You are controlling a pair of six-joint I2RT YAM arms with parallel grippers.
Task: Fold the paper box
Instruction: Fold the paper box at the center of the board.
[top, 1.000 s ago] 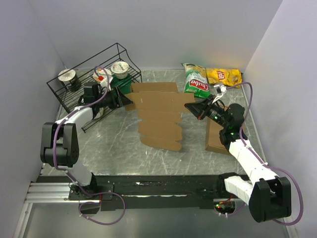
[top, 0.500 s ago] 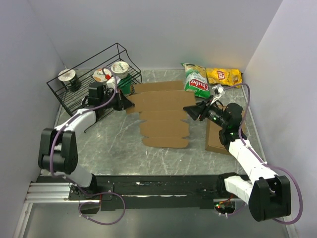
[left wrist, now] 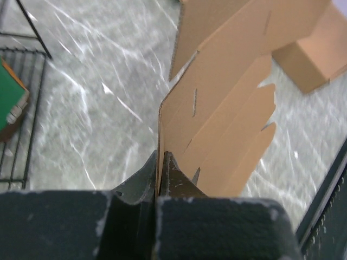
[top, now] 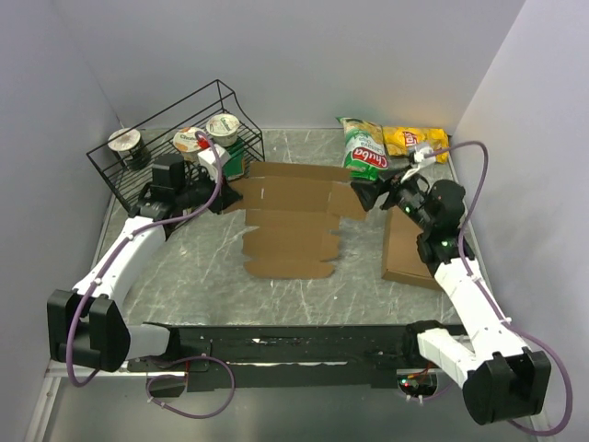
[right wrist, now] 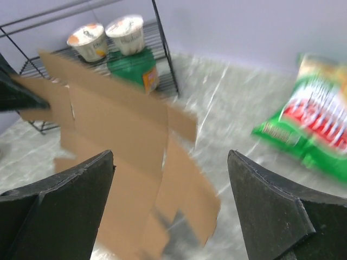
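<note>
**Left gripper [top: 224, 195] holds the paper box [top: 293, 221], right gripper [top: 365, 194] is wide open**

The left gripper is shut tight on the left edge of the paper box. The box is flat and not folded. It is in the middle of the table [top: 202, 267], between the two arms, with its left side lifted a bit. The right gripper is by the box's right edge, fingers far apart, holding nothing. A wire rack [top: 124, 175] stands near the left gripper.

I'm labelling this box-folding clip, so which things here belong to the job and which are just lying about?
Job: paper box; left gripper, shut on its edge; right gripper, open beside it.
Lying about: wire rack, lidded cups, green chip bag, yellow chip bag, cardboard slab.
</note>
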